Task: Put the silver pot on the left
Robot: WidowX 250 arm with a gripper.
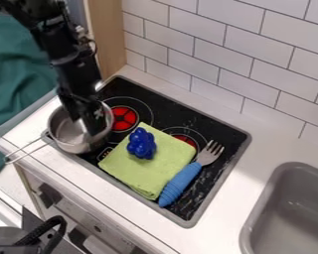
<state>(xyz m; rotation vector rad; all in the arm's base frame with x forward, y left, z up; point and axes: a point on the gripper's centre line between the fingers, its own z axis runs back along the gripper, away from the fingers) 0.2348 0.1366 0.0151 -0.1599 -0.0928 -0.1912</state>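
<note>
Silver pot at the left corner of the cooktop, gripper at its mouth.
From where I stand, the black gripper (86, 125) hangs down over the open bowl of the silver pot (89, 146); whether it is wide, narrow or holding the metal, I cannot tell. Pot: round, smooth-walled, straddling the edge of the glossy black cooktop (211, 198), its looped wire handle (27, 145) pointing out over the front edge of the white counter (214, 238). Beside it, a folded green cloth (155, 173), soft and squarish, bears a knobbly, shiny blue object (141, 144). A fork (180, 183), blue ridged handle and pale tines, lies slantwise near the cooktop's right side. Rounded grey sink (251, 218) on the right; glazed tiles (208, 49) behind.
</note>
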